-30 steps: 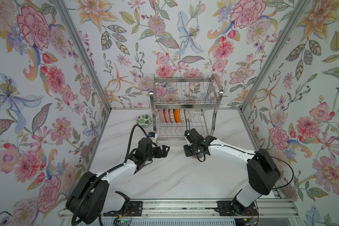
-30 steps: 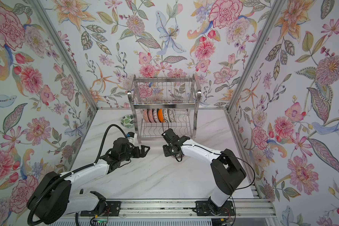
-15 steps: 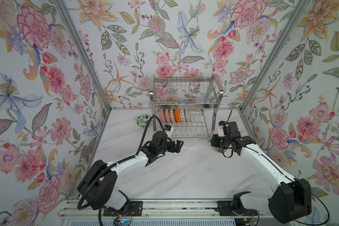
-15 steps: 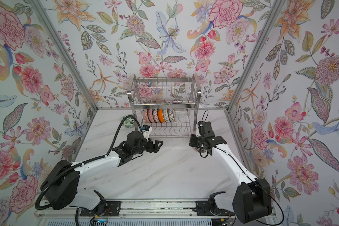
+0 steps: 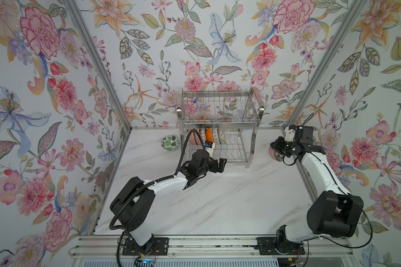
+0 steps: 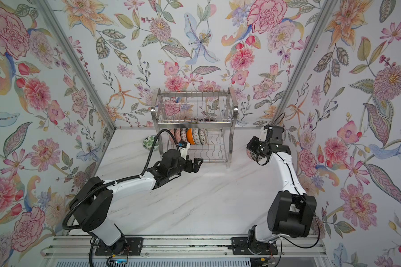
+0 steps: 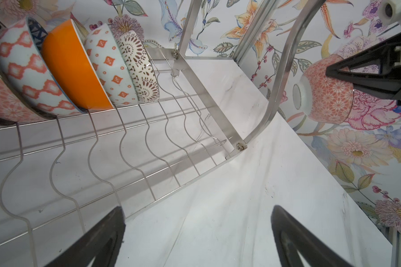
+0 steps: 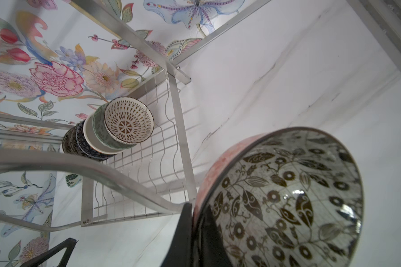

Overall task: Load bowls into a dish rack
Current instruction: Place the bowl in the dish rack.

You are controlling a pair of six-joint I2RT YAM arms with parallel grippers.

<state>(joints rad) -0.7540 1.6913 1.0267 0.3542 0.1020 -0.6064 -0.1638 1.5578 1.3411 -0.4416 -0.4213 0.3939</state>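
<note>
Bowl with a black-and-white floral inside and a pink outside (image 8: 287, 196) hangs in the air at the right of the dish rack (image 5: 218, 120), close to the flowered wall (image 5: 368, 115). The right end effector (image 8: 196, 222) pinches its rim between pressed fingers.

In the last second the right arm has swung from the front of the rack out to this side. The left arm has reached forward, and the left end effector (image 5: 221, 164) now hovers, spread wide and empty, just before the lower tier. So this bowl is probably the next one to load, but it is now apart from the free slots.

A row of racked bowls (image 5: 208, 136) stands on edge in the left part of the lower tier; the wavy wires to the right of them are free. One green leaf bowl (image 5: 170, 142) waits on the bench (image 5: 218, 196), left of the rack.

The rack's curved side leg (image 7: 285, 69) stands between the held bowl and the free slots, and the left arm occupies the front, so the way in looks narrow.
</note>
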